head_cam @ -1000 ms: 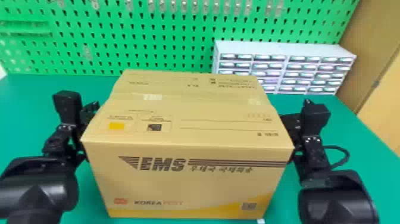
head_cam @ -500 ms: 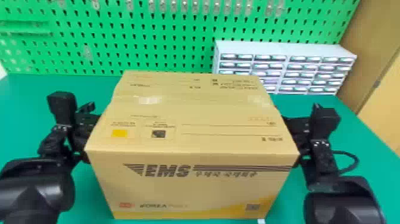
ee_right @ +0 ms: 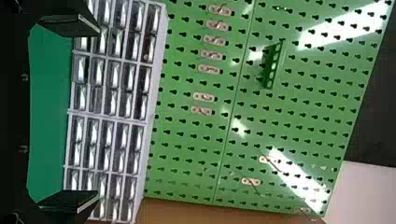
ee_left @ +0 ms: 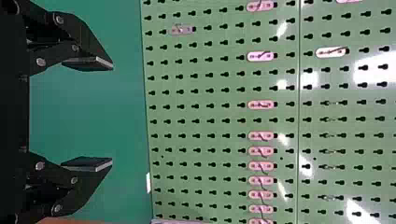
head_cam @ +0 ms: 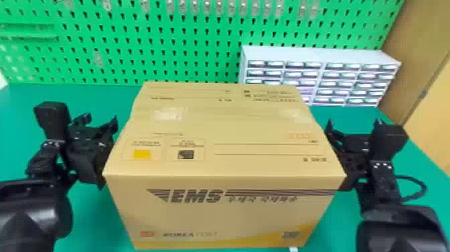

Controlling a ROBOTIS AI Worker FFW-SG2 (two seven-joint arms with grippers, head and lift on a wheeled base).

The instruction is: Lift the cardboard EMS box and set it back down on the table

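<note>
The tool (ee_right: pixel 93 114) stands open before a drawer cabinet (ee_right: pixel 109 112) and a green pegboard (ee_right: pixel 271 116).

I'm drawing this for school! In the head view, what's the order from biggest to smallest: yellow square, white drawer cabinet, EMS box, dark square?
1. EMS box
2. White drawer cabinet
3. Yellow square and dark square, both on the box's top: too alike to rank

Between the flat-fingered left pincer (head_cam: pixel 106 154) and right pincer (head_cam: pixel 339 154) is the oblong cardboard box (head_cam: pixel 227 211); behind it (rightward), the rectangular many-drawered cabinet (head_cam: pixel 321 55) stands on the flat bench (head_cam: pixel 16 134), before the perforated upright board (head_cam: pixel 150 50).
</note>
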